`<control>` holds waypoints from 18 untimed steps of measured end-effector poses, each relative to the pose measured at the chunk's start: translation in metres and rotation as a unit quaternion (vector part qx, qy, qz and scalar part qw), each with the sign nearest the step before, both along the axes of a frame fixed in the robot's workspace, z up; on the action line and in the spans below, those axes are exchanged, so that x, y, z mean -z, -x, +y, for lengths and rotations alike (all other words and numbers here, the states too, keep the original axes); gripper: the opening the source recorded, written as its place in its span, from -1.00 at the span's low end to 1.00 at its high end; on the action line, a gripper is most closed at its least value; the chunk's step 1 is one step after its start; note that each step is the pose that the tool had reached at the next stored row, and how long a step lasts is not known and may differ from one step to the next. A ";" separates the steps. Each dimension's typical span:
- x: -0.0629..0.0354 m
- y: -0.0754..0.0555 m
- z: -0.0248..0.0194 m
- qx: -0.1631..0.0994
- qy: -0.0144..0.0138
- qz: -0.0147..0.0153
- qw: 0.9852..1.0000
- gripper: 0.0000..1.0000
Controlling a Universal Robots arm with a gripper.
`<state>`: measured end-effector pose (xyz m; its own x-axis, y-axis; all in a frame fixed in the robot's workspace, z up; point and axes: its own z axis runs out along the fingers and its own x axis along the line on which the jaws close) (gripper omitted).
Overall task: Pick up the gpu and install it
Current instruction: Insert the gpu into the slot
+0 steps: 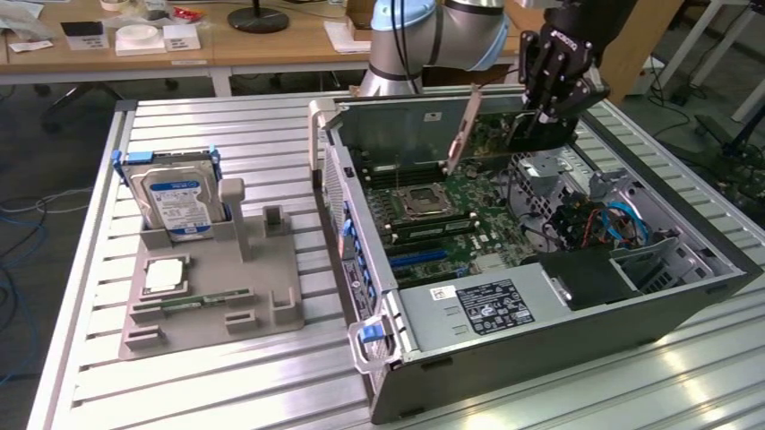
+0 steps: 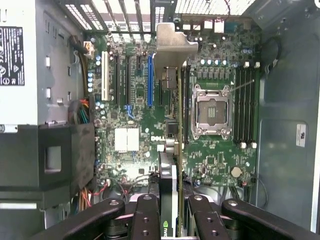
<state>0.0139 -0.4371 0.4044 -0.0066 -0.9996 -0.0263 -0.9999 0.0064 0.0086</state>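
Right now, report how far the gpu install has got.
Done: the gpu is picked up, clamped edge-on in the pincer. In hand: it hangs inside the open computer case, above the motherboard and beside the blue slot. Left: the card is not yet seated in any slot.

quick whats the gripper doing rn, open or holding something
gripper: closed on the gpu, holding it edge-on over the motherboard of the open computer case
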 end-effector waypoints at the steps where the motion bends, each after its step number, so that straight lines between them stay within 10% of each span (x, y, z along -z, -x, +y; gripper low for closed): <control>1: 0.0005 0.002 0.0000 0.000 0.000 0.000 1.000 -0.47; 18: 0.0126 0.008 0.0000 -0.001 -0.001 -0.001 1.000 -0.47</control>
